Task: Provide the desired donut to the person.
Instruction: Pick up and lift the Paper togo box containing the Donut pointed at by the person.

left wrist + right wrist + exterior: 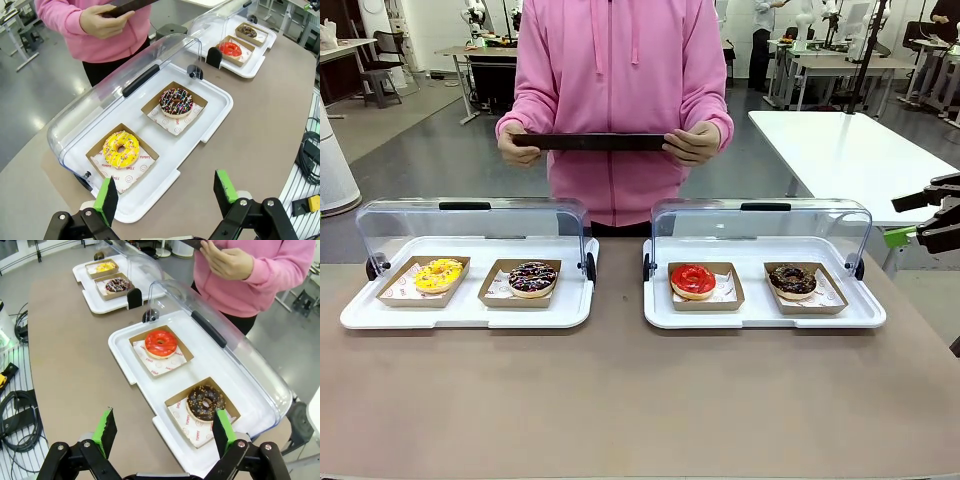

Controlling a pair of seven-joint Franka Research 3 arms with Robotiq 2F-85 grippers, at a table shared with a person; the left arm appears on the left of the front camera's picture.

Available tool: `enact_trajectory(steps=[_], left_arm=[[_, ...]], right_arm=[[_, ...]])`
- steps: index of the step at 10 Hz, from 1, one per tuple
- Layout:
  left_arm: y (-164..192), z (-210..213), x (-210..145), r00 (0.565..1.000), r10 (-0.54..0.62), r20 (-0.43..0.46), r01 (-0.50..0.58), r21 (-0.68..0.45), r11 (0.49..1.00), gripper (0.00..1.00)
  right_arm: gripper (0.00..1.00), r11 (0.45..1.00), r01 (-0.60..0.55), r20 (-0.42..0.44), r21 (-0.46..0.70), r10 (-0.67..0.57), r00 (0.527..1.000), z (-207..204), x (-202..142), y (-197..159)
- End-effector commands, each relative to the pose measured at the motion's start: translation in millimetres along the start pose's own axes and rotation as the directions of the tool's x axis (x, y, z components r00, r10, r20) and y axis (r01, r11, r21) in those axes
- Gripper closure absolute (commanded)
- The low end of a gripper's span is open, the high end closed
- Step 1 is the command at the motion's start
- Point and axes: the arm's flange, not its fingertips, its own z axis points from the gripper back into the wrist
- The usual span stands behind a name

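1. Pink hoodie marks the person (pixel 615 100), who stands at the far side of the table (pixel 620 400) and holds a dark board (pixel 588 141) level in both hands. Neither hand points at anything.
2. Four donuts lie in card boats on two white trays with clear covers (pixel 470 225) rolled back: the yellow donut (pixel 438 274) and the sprinkled donut (pixel 532 278) on the left tray (pixel 465 312), the red donut (pixel 693 281) and the dark donut (pixel 792 281) on the right tray (pixel 760 318).
3. The left gripper (pixel 166 189) hangs near the left tray's front edge, jaws spread wide, holding nothing. The right gripper (pixel 162 429) hangs by the right tray's corner near the dark donut, equally wide and empty.
4. Main risk, as I judge it, is picking the wrong donut: nothing here tells which one is wanted.
5. A pinch on the icing could smear it or crush the ring. Taking the card boat by its wall looks safer, though a thin wall may fold and tip the donut out.
6. The covers stand just behind the boats, so a reach from too far back could knock one, or drag the tray.
7. The board is hand-held, so a hard set-down could tilt it.
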Motion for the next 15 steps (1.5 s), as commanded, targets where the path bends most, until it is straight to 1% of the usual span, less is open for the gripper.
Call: enact_trajectory(steps=[1, 15], left_arm=[[-0.3, 0.3, 0.4, 1.0, 0.022, 0.001, -0.022, -0.001, 1.0, 0.0], [-0.3, 0.3, 0.4, 1.0, 0.022, 0.001, -0.022, -0.001, 1.0, 0.0]], right_arm=[[0.0, 1.0, 0.006, 0.02, 0.004, -0.006, 1.0, 0.7, -1.7, -1.4], [0.0, 1.0, 0.006, 0.02, 0.004, -0.006, 1.0, 0.7, -1.7, -1.4]])
